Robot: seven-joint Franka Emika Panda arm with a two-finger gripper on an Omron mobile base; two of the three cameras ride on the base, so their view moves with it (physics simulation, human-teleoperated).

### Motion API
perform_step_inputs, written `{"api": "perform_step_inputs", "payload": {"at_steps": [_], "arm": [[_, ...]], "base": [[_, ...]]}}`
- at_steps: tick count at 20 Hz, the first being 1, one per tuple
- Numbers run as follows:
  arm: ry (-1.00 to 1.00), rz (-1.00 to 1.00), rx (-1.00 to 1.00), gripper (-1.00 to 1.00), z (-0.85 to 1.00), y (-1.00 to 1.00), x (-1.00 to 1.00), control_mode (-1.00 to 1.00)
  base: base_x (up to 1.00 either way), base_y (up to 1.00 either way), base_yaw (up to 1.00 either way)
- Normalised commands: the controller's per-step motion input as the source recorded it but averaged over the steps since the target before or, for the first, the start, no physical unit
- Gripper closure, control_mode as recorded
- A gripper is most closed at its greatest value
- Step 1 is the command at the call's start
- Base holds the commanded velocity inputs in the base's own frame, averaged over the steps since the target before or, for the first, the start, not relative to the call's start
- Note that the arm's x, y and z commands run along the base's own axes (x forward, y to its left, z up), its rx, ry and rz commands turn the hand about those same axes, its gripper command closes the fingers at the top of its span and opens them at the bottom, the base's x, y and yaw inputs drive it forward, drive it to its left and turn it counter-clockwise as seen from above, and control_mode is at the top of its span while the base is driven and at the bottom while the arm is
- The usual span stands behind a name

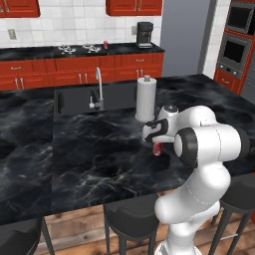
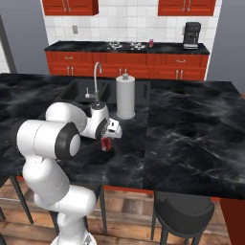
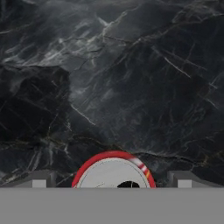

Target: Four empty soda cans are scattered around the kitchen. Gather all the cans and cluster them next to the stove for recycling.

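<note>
The red soda can (image 3: 114, 171) stands upright on the black marbled island counter (image 1: 99, 149), directly under my hand; in the hand view I look down on its silver top ringed in red, sitting between my two finger tips. From the base views the same can shows just below the wrist, in front of the tall white paper-towel roll (image 1: 146, 98) and to the near side of the sink (image 1: 84, 99) with its curved faucet (image 1: 99, 82). My gripper (image 3: 111, 181) is spread as wide as it goes, one tip on each side of the can and neither one touching it as far as I can judge.

An empty can like this should be very light and thin-walled, smooth and a bit slippery, and easy to dent or tip. I would take it across the middle of the body, below the rim, with the fingers squarely opposite each other, and squeeze only enough to keep it from sliding.

Far across the room, the stove (image 1: 77, 49) sits on the back counter with another red can (image 1: 105, 45) just beside it, and a dark coffee machine (image 1: 144, 34) further along. This can has the whole way still to travel.
</note>
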Motion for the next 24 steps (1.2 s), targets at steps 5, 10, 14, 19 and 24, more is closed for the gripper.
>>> {"api": "perform_step_inputs", "payload": {"at_steps": [5,10,14,19,24], "arm": [[0.02,0.00,0.00,-1.00,0.00,-0.04,0.00,-1.00],[0.04,0.00,0.00,-1.00,-0.04,0.00,0.00,-1.00],[0.06,0.00,0.00,-1.00,-0.07,0.00,0.00,-1.00],[0.07,0.00,0.00,1.00,-0.08,0.00,0.00,-1.00],[0.05,0.00,0.00,1.00,-0.07,0.00,0.00,-1.00]], "base": [[0.00,0.00,0.00],[0.00,0.00,0.00],[0.00,0.00,0.00],[0.00,0.00,0.00],[0.00,0.00,0.00]]}}
